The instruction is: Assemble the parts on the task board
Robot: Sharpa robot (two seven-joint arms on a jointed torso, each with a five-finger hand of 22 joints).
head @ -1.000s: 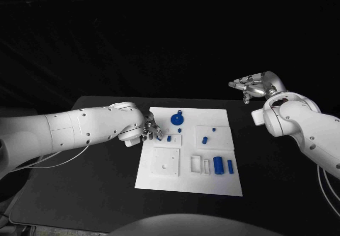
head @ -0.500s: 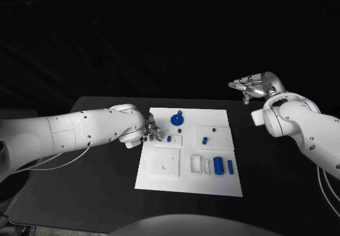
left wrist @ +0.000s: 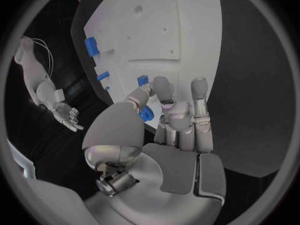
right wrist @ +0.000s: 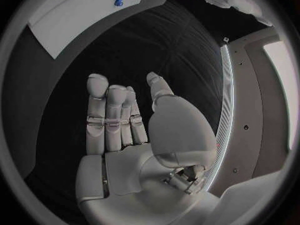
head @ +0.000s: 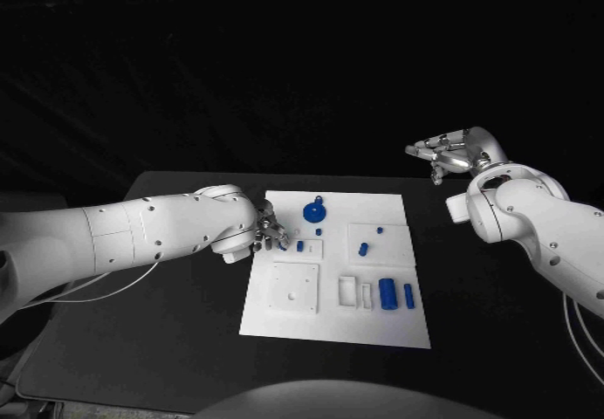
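The white task board (head: 330, 319) lies in the middle of the black table. My left hand (head: 267, 234) hovers at the board's left edge with its fingers curled toward the thumb, holding a small blue piece. Its fingertips (left wrist: 162, 85) are close to a small blue peg (head: 299, 246) (left wrist: 142, 80) standing in a square recess. A round blue disc (head: 315, 209) lies at the board's far side, partly hidden behind the thumb in the left wrist view. My right hand (head: 453, 154) (right wrist: 122, 120) is raised beyond the table's far right corner, fingers extended and empty.
More blue parts lie on the board: two short pegs (head: 362, 249) at right centre and two longer blocks (head: 387, 292) near the front right. A square white plate with a hole (head: 296, 288) sits at the front left. Bare black table surrounds the board.
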